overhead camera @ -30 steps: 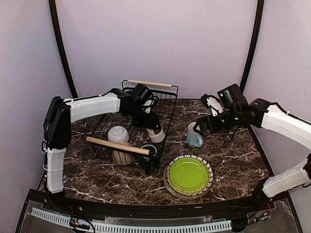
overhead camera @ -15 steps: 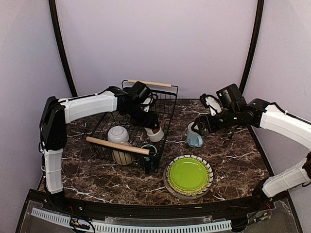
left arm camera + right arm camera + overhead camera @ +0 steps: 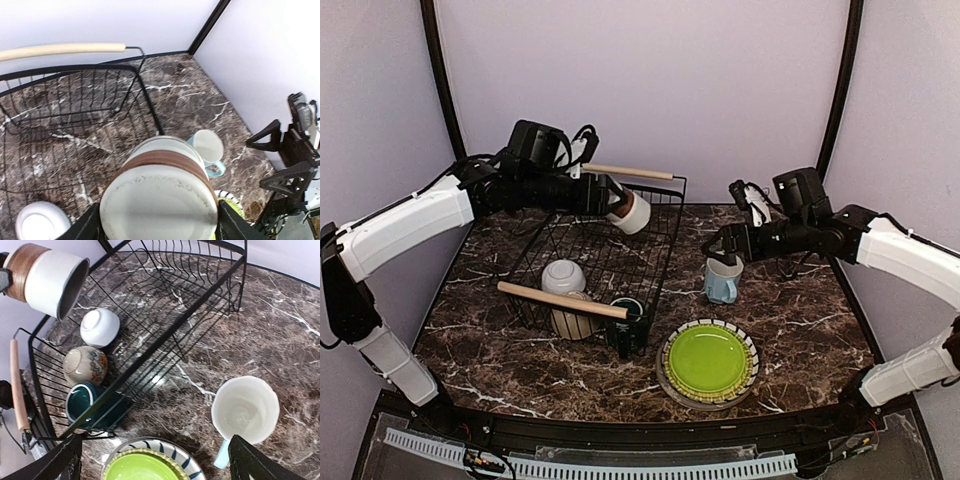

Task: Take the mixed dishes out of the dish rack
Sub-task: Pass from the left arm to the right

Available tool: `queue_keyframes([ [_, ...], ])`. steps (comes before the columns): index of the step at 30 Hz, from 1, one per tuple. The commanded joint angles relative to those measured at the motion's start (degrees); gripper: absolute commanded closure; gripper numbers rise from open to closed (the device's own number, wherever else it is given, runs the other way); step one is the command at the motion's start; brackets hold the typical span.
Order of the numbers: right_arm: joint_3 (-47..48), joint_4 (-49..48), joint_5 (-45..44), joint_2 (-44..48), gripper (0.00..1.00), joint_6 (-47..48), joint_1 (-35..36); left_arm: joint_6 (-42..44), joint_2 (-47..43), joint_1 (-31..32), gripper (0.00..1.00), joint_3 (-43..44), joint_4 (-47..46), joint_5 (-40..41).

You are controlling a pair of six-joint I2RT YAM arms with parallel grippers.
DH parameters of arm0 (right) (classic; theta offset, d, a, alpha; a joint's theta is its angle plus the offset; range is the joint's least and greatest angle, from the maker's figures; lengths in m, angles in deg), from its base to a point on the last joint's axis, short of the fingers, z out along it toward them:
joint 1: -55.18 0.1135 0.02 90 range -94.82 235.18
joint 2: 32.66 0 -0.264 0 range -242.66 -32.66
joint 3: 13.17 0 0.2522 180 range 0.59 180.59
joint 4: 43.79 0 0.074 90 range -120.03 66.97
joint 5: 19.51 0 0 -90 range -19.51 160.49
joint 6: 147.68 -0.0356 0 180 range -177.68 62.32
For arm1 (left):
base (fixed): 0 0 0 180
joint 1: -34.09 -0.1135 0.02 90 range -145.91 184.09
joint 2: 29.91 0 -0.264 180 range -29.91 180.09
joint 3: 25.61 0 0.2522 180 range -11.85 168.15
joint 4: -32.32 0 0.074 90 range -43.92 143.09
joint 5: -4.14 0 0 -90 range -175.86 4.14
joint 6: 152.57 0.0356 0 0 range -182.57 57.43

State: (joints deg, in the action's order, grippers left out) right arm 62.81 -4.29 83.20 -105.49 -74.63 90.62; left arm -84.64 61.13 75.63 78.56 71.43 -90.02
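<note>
My left gripper (image 3: 612,198) is shut on the brown-white cup (image 3: 633,211) and holds it on its side, high above the far end of the dish rack (image 3: 665,245). In the left wrist view the cup's base (image 3: 160,197) fills the space between my fingers. My right gripper (image 3: 726,246) is open and empty just above the light blue mug (image 3: 721,280), which stands upright on the table (image 3: 245,410). A white bowl (image 3: 563,275), a cream bowl (image 3: 572,321) and a dark green mug (image 3: 628,309) lie in the rack.
A lime-green plate (image 3: 708,360) lies on the blue-and-white striped plate (image 3: 753,347) on the marble table in front of the mug. The rack's near wooden handle (image 3: 563,299) crosses above the bowls. Black curved poles stand at the back corners.
My left arm has lifted the brown-white cup out of the rack, up and towards the back. My right gripper has risen a little from the blue mug.
</note>
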Motion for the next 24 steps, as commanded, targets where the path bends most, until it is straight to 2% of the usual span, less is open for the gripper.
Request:
queue_keyframes([
  [1,-4.56,-13.38,13.27,3.88,0.01,-6.83,-1.92,-6.86,-3.56,-0.07,0.56,-8.72,-19.31,-11.77],
  [4,-10.72,-29.73,21.64,6.46,0.01,-13.59,-2.63,-15.19,-3.64,-0.08,0.56,-13.25,-31.78,-19.8],
  [7,-14.91,-40.84,26.47,6.83,0.01,-19.25,-2.85,-24.09,-1.39,-0.06,0.59,-19.03,-50.88,-26.55],
  [8,-15.8,-44.05,28.08,6.61,0.01,-21.0,-2.9,-28.34,-0.05,0.05,0.59,-21.0,-58.03,-27.19],
  [10,-17.31,-50.03,30.23,5.95,0.03,-24.42,-2.94,-33.39,1.86,0.19,0.6,-23.02,-65.97,-27.8],
  [15,-20.6,-63.48,32.98,3.05,0.21,-32.68,-2.92,-38.46,5.98,1.63,0.61,-23.97,-73.69,-27.53],
  [20,-20.64,-67.78,33.95,0.21,0.44,-35.4,-2.99,-41.29,10.01,3.63,0.61,-23.54,-78.46,-28.18],
  [24,-21.19,-69.03,33.72,0.04,0.53,-36.37,-3.53,-41.67,10.95,4.04,0.61,-23.1,-78.37,-28.75],
])
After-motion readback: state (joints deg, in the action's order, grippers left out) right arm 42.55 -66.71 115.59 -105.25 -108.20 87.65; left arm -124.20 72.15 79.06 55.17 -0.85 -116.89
